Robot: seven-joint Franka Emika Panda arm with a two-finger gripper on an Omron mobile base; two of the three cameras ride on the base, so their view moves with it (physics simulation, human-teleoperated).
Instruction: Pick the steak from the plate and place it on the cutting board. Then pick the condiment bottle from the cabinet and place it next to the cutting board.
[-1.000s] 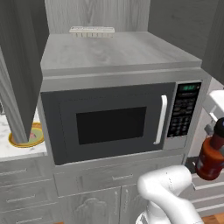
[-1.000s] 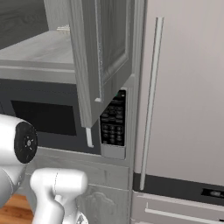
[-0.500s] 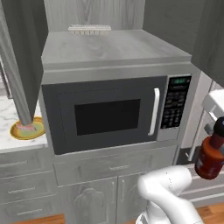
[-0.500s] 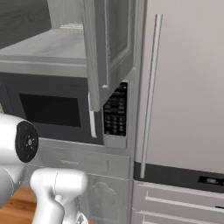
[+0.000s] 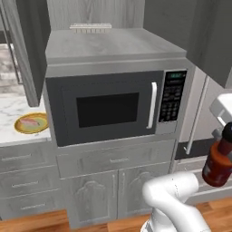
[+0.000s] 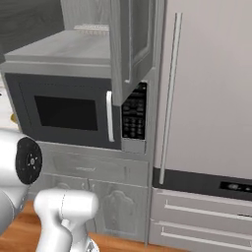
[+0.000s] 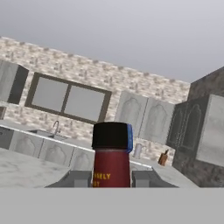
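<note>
A: Starting with the biggest thing: the microwave (image 5: 113, 104) sits across the middle of our left base view, with the cabinet (image 5: 99, 43) shelf above it and the cabinet door (image 6: 130, 47) hanging open at the top centre of the right base view. What are we carrying?

B: The condiment bottle (image 5: 218, 158), at the right edge of the left base view. In the hand view its black cap and red label rise at bottom centre, and our gripper (image 7: 111, 178) is clamped on it, a finger pressed to each side.

A: So we judge the second step is in hand: bottle out of the cabinet, on its way to the board?

B: Yes, though the steak (image 5: 31, 122) looks to be lying on the plate (image 5: 31, 123) at the left edge of the left base view, on the marble counter. We cannot see the cutting board from here.

A: Then the next move calls for bringing the board into sight and setting the bottle upright just beside it, not on it.

B: Against a second ago, the whole picture has slid: the microwave sits a little higher in the frame and the plate shows more fully. That is our base turning, not the things moving. The bottle keeps its place at the right edge, the grip unchanged.
</note>
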